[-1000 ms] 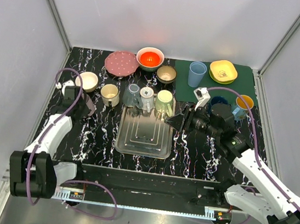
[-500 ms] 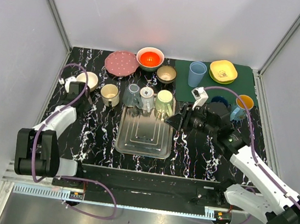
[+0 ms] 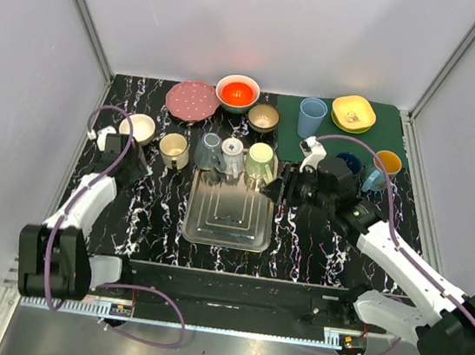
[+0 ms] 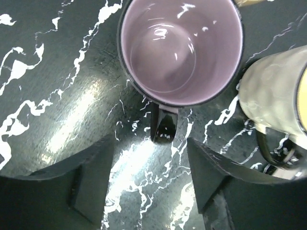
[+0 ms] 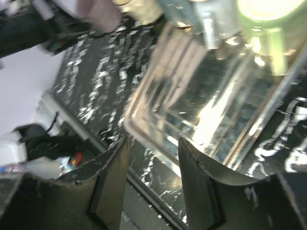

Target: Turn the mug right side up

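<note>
A rectangular silver metal tray (image 3: 226,215) lies flat. Behind it, a pink speckled plate (image 3: 191,101) sits beside a red bowl (image 3: 237,93).

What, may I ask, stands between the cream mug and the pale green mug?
A grey-blue cup, then a small white cup, seen in the top external view.

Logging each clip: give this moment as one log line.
left gripper: open, at mug handle | mug: upright on table | right gripper: open, near tray
</note>
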